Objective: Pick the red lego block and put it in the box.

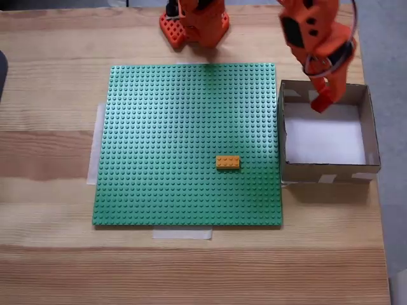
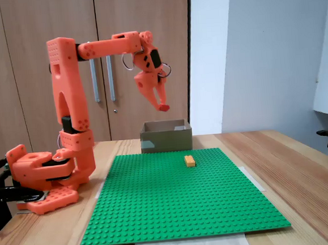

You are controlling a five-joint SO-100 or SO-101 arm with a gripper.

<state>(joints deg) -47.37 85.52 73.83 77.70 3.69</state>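
Note:
My orange gripper [image 1: 320, 95] hangs over the far part of the box [image 1: 324, 171], a square brown cardboard tray with low walls and a white floor. Its fingers are shut on the red lego block [image 1: 322, 103], a small red-pink piece at the tips. In the side-on fixed view the gripper [image 2: 160, 103] points down with the red block [image 2: 163, 106] held well above the box [image 2: 165, 136]. The fingers hide most of the block.
An orange-yellow brick [image 1: 228, 162] sits on the green studded baseplate [image 1: 159, 146], right of its middle and near the box. The arm's base [image 1: 191, 25] stands at the table's far edge. Bare wooden table surrounds the plate.

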